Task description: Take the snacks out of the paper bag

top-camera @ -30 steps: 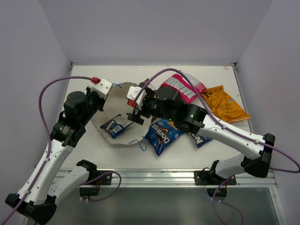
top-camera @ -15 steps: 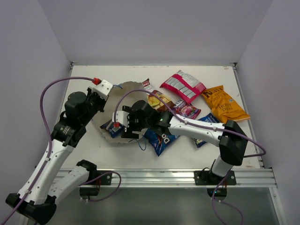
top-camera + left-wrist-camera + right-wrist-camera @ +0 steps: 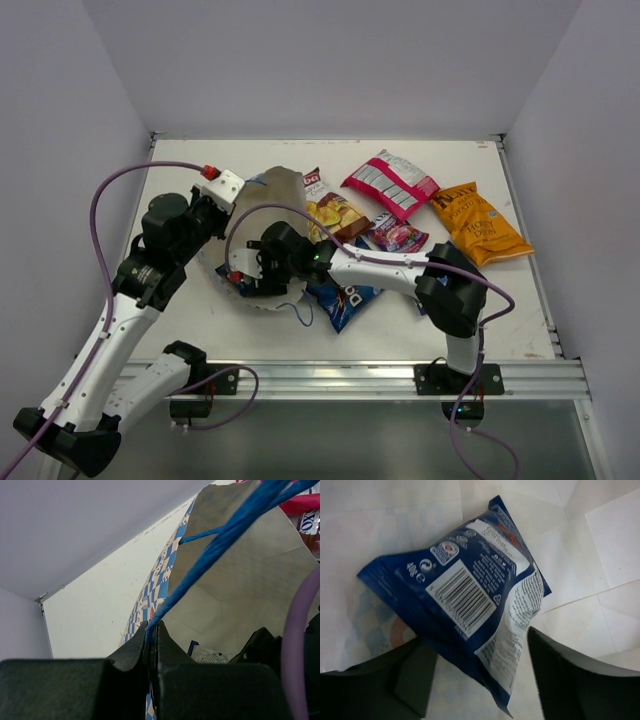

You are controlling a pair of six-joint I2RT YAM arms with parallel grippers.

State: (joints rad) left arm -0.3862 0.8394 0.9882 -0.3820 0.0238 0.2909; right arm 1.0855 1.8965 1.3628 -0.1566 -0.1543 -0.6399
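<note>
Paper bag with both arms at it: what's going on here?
The left gripper is shut on the paper bag by its blue string handle, holding it open. The right gripper is inside the bag, jaws open either side of a small blue-white packet, not yet gripping. Other packets lie out on the table, including the blue Doritos and orange-yellow chips.
</note>
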